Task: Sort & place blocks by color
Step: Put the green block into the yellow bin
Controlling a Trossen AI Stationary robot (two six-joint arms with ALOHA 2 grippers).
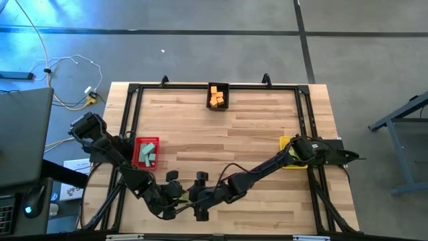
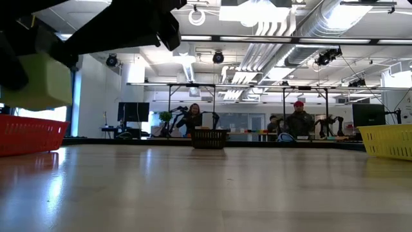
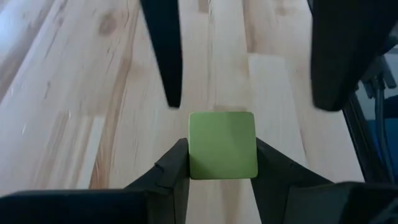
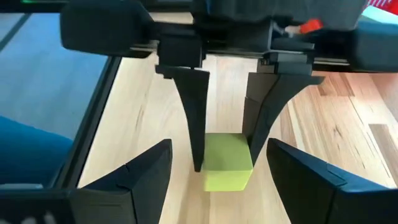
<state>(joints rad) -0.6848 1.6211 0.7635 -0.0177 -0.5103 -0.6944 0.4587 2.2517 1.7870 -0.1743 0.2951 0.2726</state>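
A yellow-green block (image 3: 222, 144) sits between the fingers of my left gripper (image 3: 222, 163), near the table's near edge at its middle (image 1: 175, 194). It also shows in the right wrist view (image 4: 227, 162) and, raised above the wood, in the low view (image 2: 38, 80). My right gripper (image 4: 221, 149) is open and faces the left one (image 1: 200, 201). Its fingers stand on either side of the block and touch nothing. Orange blocks (image 1: 215, 97) lie in the black bin and teal blocks (image 1: 148, 154) in the red bin. My left gripper pinches the yellow-green block by two opposite side faces (image 3: 194, 149) between its two fingers (image 3: 174, 168). The fingers slant down at it from above. The block is lifted clear of the table and sits square in the hold.
The red bin (image 1: 139, 152) stands by the left edge, the black bin (image 1: 226, 96) at the far edge and the yellow bin (image 1: 286, 142) by the right edge, partly under my right arm. Bare wood lies between them. People sit in the room beyond the table (image 2: 299, 119).
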